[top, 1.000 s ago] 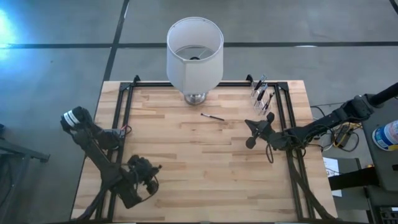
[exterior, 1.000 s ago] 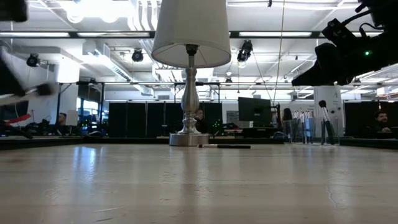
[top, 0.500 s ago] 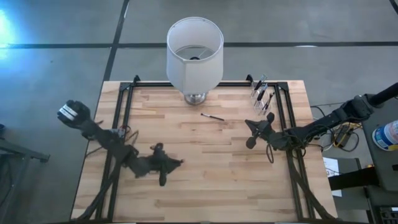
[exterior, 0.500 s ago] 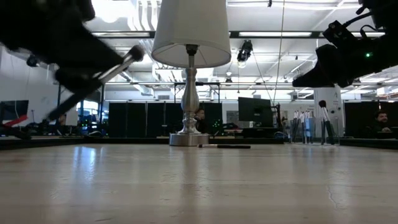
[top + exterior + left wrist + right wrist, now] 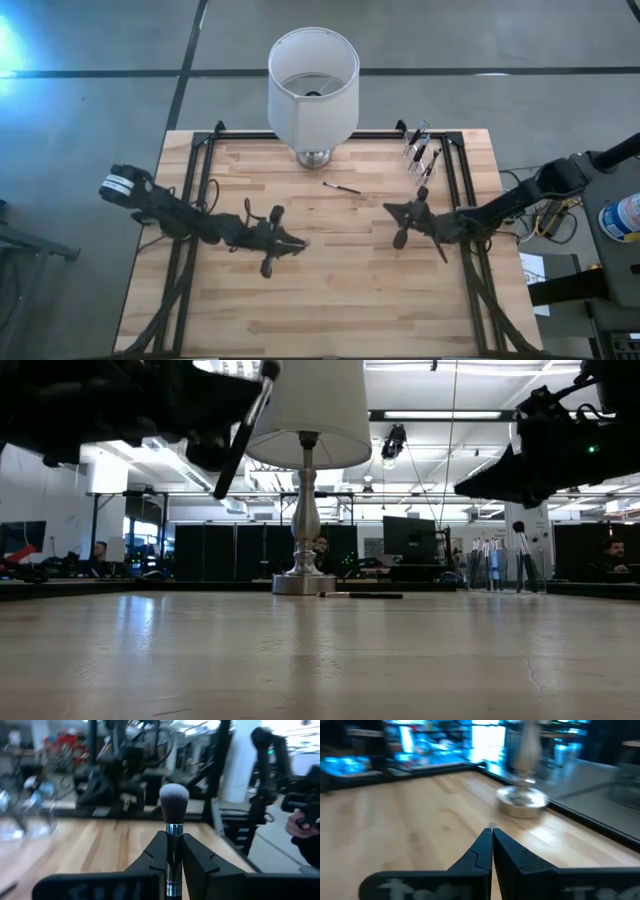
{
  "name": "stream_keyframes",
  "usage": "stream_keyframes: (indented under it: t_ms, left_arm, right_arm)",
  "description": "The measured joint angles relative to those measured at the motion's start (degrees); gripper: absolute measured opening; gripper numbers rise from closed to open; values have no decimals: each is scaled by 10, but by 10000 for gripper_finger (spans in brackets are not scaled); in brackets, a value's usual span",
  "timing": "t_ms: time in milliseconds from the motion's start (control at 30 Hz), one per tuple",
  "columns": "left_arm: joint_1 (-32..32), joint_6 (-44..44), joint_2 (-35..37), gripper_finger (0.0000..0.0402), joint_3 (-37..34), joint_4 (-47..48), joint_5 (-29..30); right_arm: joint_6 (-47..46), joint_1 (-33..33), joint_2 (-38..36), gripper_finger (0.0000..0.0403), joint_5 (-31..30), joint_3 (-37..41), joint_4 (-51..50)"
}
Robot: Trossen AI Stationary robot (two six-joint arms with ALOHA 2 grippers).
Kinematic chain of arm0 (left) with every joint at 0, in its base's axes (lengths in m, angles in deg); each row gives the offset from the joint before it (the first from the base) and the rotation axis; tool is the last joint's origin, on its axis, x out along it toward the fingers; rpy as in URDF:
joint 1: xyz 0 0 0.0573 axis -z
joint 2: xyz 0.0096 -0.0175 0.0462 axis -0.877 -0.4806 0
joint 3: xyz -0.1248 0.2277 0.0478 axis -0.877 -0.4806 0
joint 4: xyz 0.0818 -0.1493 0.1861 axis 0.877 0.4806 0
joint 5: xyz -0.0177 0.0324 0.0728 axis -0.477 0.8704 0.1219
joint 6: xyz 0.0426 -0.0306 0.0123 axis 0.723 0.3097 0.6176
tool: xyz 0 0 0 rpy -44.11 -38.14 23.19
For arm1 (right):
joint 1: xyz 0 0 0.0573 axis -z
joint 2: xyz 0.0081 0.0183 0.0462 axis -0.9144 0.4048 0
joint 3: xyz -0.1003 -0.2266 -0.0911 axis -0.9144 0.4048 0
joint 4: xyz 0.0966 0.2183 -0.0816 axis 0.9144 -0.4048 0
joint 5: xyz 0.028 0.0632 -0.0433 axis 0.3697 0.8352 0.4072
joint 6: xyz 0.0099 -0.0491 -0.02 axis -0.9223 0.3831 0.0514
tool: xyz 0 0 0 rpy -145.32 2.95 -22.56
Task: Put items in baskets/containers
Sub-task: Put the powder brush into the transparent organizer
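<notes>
My left gripper hovers over the table's middle, shut on a makeup brush with a silvery ferrule and a fluffy, pale-tipped head. In the low view this brush shows as a dark slanting stick high above the wood. Another thin dark brush lies flat on the table in front of the lamp, also seen as a brush in the low view. The clear cup stands at the far right corner with several brushes upright in it. My right gripper hovers right of the middle, shut and empty. My left gripper pinches the brush between its two fingers at the silvery ferrule, just below the bristle head. The fingers reach in roughly level from the table's left and lie across the brush. The brush is lifted clear and tilted, head uppermost.
A big white lampshade on a metal base stands at the far edge's middle. A dark metal frame runs along the table's sides. Bare wood lies toward the near edge. People and equipment show in the room beyond.
My left gripper has swung from the table's near left part toward the middle, moving right and toward the far edge while rising. The brush it carries has tipped more upright. My right gripper has shifted slightly toward the left.
</notes>
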Motion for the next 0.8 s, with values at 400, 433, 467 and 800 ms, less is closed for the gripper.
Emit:
stream_keyframes:
  t_ms: [400,433,467,800]
  left_arm:
    - [-26,52,-10,30,-1,-87,-74]
    - [-26,53,-10,30,-1,-87,-74]
    - [-26,55,-10,31,-1,-87,-74]
    - [-27,57,-10,33,-1,-92,-67]
  right_arm:
    - [53,0,280,8,164,-51,364]
    - [52,0,301,8,166,-65,372]
    - [52,0,320,9,166,-79,375]
    - [35,-2,420,74,222,-215,373]
